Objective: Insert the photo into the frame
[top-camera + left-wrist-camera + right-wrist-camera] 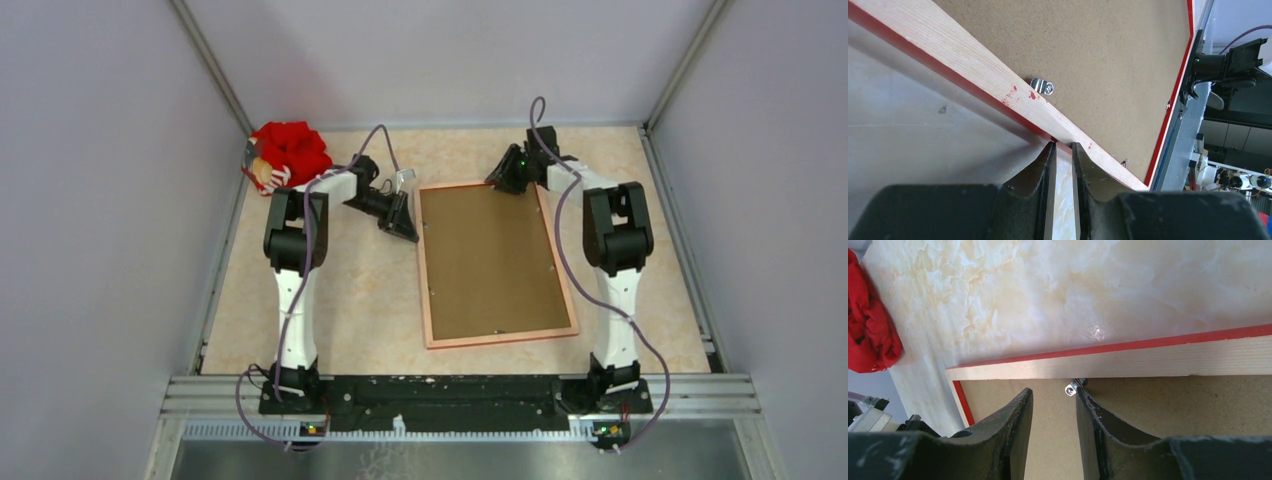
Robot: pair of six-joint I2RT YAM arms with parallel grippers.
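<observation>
Marble-look tabletop (370,300), red frame (500,337) face down mid-table, hardboard backing (490,260) up. Left gripper (1063,145) at left rail, fingers slightly apart, pinching nothing. Right gripper (1053,390) over far rail (by metal clip (1070,388)), fingers spread, empty.

The frame (500,337) lies back-up on the table (370,300), right of centre, with the backing board (490,260) set inside it. A cloth bundle (290,152) sits in the far left corner, well apart
</observation>
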